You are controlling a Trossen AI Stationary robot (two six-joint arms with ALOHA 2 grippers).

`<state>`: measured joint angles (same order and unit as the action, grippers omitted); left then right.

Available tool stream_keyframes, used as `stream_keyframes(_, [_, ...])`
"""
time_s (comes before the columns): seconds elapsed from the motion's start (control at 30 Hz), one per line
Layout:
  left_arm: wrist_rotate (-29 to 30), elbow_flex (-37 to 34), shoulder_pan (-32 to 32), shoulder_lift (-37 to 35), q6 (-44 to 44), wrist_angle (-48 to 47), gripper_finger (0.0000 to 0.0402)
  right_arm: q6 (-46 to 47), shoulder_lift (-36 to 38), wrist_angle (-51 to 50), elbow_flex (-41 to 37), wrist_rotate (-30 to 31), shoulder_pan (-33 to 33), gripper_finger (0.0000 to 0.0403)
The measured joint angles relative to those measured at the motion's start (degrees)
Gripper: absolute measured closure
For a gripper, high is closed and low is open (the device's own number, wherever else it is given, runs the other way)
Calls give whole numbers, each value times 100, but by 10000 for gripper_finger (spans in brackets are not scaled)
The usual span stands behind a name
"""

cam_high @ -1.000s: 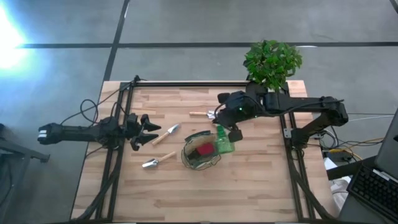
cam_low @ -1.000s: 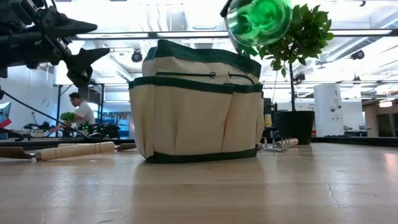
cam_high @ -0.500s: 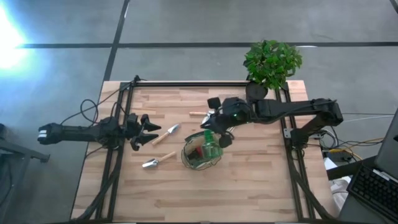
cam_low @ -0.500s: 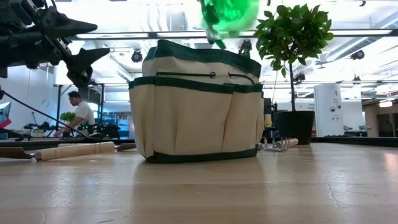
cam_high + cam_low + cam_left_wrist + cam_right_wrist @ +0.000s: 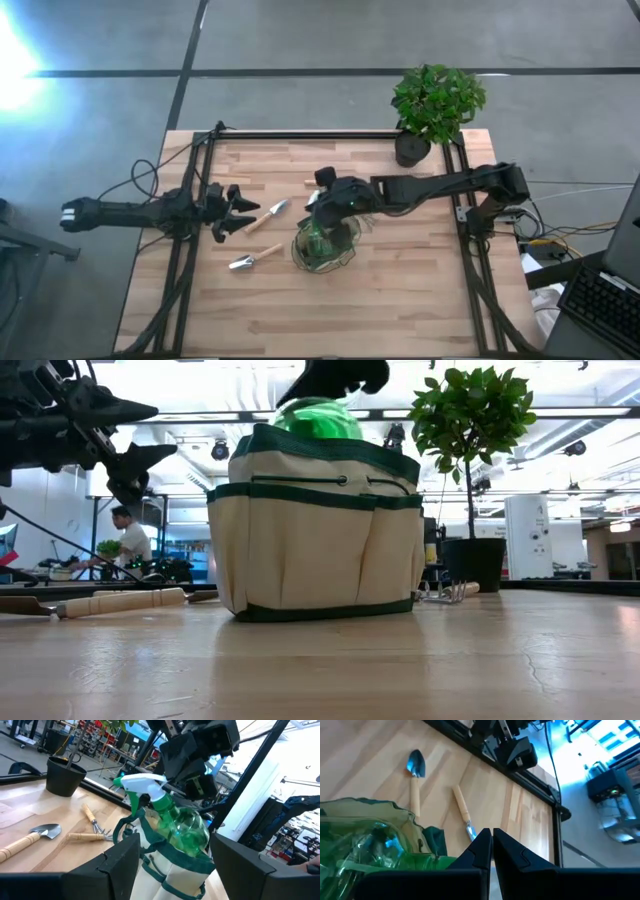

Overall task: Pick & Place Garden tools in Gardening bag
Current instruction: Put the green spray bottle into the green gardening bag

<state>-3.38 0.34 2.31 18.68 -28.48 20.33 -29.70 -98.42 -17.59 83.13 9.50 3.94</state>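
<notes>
The gardening bag [image 5: 326, 246] is cream with dark green trim [image 5: 315, 535] and stands open at mid-table. My right gripper [image 5: 326, 214] is over its mouth, shut on a clear green spray bottle [image 5: 186, 829] with a white head. The bottle lies tilted in the bag's top [image 5: 318, 418]. Two wooden-handled trowels [image 5: 268, 215] [image 5: 255, 259] lie left of the bag, and forks [image 5: 92, 817] lie behind it. My left gripper [image 5: 240, 211] is open above the table, left of the trowels. The red-and-black piece is hidden. My right gripper comes at the spray bottle from above, slanting toward the table's left, over the bottle's body [image 5: 196, 815]. Its own fingers hide the place of contact. The bottle lies tilted, white head [image 5: 142, 782] toward the far edge, its underside down in the bag's mouth.
A potted green plant [image 5: 437, 100] in a black pot [image 5: 411, 149] stands at the far right corner. Black frame rails [image 5: 190, 240] run along the table's left and right sides. Bare wood lies in front of the bag. A person [image 5: 127, 540] shows in the room behind.
My right gripper has carried the spray bottle toward the table's left edge, from beside the bag's right side to over its mouth, and then down. The bottle's underside now sits in the bag's top.
</notes>
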Motion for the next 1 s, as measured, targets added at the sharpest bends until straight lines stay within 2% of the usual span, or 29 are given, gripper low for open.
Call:
stream_keyframes(0.33, [0, 0, 1, 11, -1, -1, 156, -576, -60, 557, -165, 1335, 619, 395])
stream_keyframes(0.77, [0, 0, 1, 11, -1, -2, 156, -1382, -71, 2670, -1290, 3545, 1266, 395])
stream_keyframes(1.0, [0, 0, 0, 11, 1, -3, 156, -1416, -69, 2755, -1387, 4174, 1693, 395])
